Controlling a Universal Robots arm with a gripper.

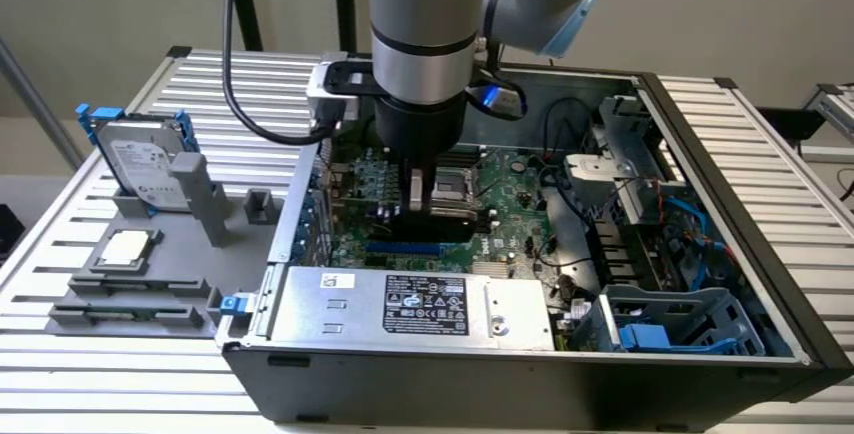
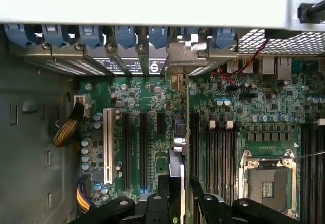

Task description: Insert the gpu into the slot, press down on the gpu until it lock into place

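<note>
Inside the open computer case, my gripper [image 1: 430, 202] is shut on the gpu [image 1: 435, 222], a black boxy card held low over the green motherboard [image 1: 514, 179]. The bright-blue slot [image 1: 407, 250] shows as a strip just below the card's lower edge, and I cannot tell whether they touch. In the wrist view the gpu [image 2: 179, 142] is seen edge-on between my fingers [image 2: 163, 186]. Its silver end bracket [image 2: 177, 79] reaches the case's rear openings. The gripper [image 2: 179, 196] hides the slot beneath the card.
Black slots [image 2: 143, 148] and a white slot [image 2: 107, 145] run parallel beside the card. The CPU socket [image 2: 266, 176], a silver power supply [image 1: 420, 306], drive cages [image 1: 667, 324] and cables crowd the case. A hard drive [image 1: 144, 166] stands on a grey fixture outside.
</note>
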